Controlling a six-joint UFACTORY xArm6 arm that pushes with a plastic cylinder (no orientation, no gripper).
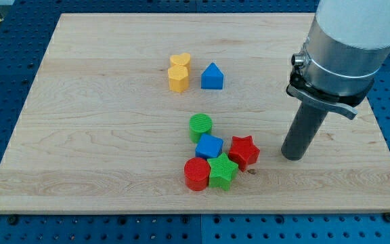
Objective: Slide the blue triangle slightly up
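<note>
Wooden table (100,135) fills the view; the blue triangle (212,76) sits near its top, beside two yellow blocks (179,72). My tip (292,156), a bare rod that grips nothing, rests well apart, right of the red star (244,151).

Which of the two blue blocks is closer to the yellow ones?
The blue triangle. It sits just right of the yellow blocks near the view's top, while the blue cube is packed into the lower cluster.

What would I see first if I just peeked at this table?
You'd first see the big silver arm at the view's right, my tip resting on the wooden board. Next, a bright huddle near the bottom middle, with the red star nearest my tip. The blue triangle sits higher up.
</note>
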